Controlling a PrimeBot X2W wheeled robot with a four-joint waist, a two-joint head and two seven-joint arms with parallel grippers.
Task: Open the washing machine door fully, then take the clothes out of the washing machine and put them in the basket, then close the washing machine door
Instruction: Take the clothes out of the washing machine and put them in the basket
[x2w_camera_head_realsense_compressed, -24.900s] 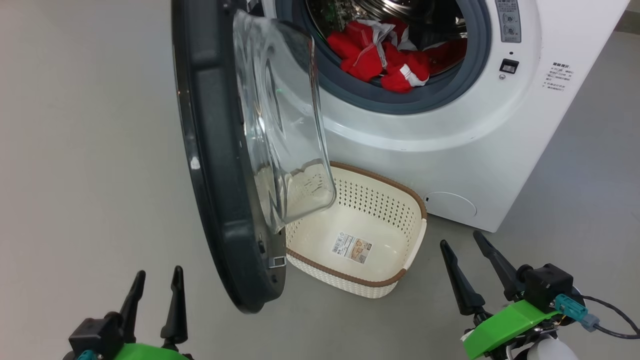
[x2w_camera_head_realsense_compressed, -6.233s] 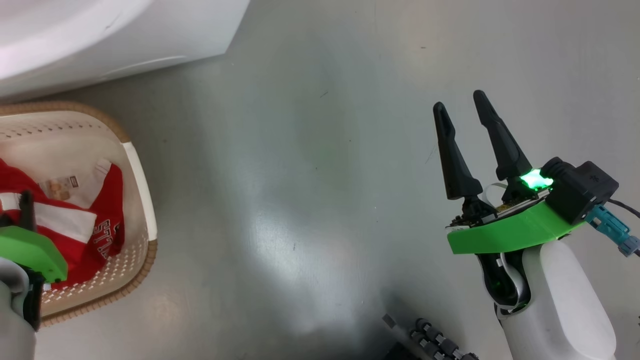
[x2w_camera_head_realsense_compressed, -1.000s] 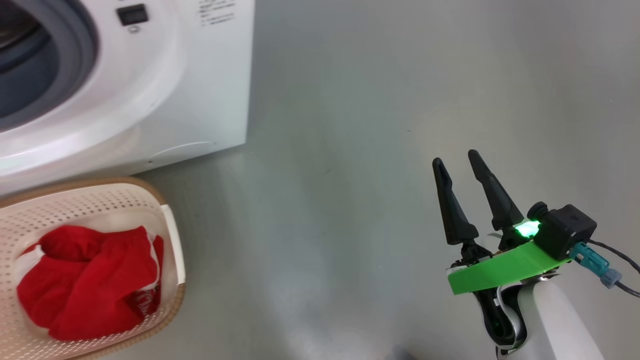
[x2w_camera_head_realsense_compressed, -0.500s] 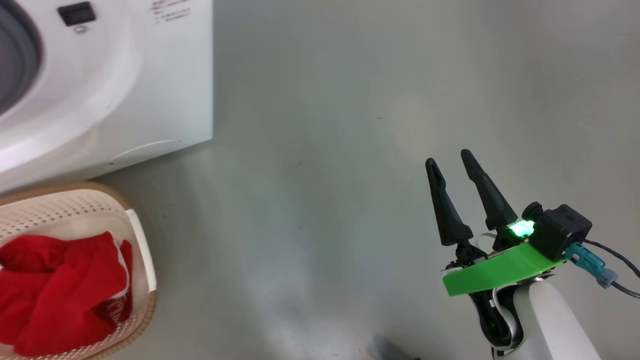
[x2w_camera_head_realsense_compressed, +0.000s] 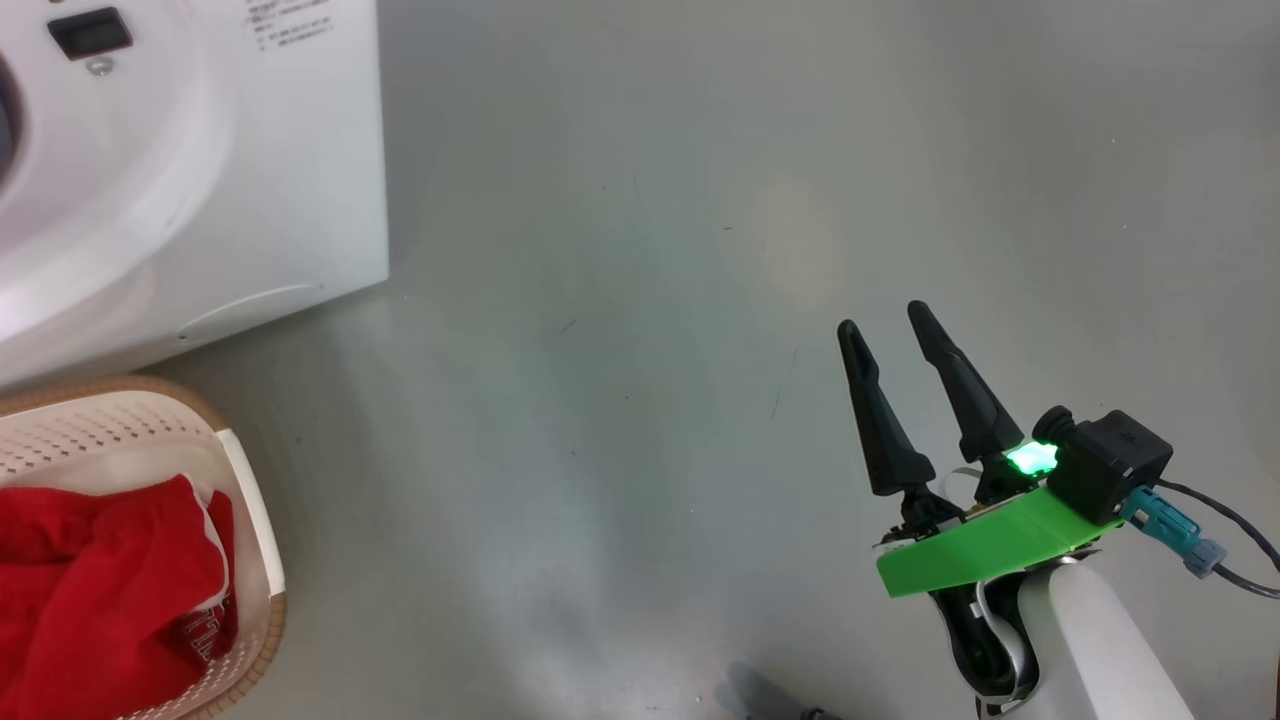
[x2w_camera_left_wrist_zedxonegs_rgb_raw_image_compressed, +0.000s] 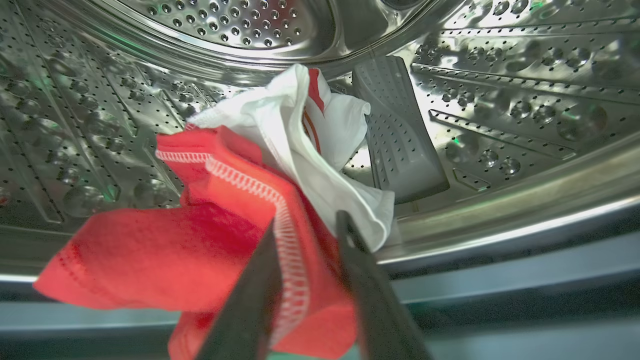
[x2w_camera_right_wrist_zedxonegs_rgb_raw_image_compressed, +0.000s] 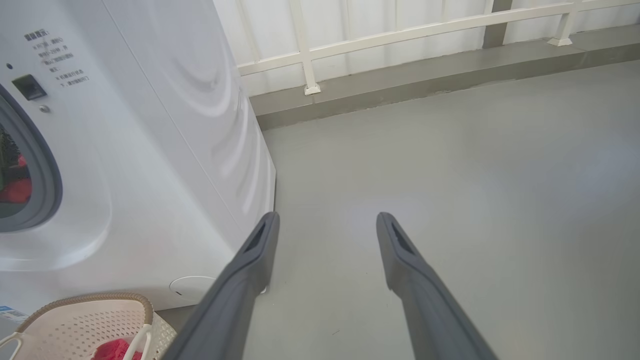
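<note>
You're reaching into the drum (x2w_camera_left_wrist_zedxonegs_rgb_raw_image_compressed: 500, 100) with the left arm, and the left fingers (x2w_camera_left_wrist_zedxonegs_rgb_raw_image_compressed: 372, 300) are straddling a fold of the garment (x2w_camera_left_wrist_zedxonegs_rgb_raw_image_compressed: 215, 220). Its white-stitched hem is running right down the gap between them, roughly along the fingers' own line. In the wrist view the red bulk is lying off to the left and the white part is bunching farther in. Honestly I can't tell if they're pinching the fabric or just sitting loose around it. The right fingers (x2w_camera_head_realsense_compressed: 880, 430) are hanging spread with nothing in them, well apart over the floor (x2w_camera_head_realsense_compressed: 650, 300) right of the washer (x2w_camera_head_realsense_compressed: 200, 180), so the left is your arm here. The basket (x2w_camera_head_realsense_compressed: 245, 500) is sitting just in front of the washer, with clothes (x2w_camera_head_realsense_compressed: 100, 590) lying in it.
</note>
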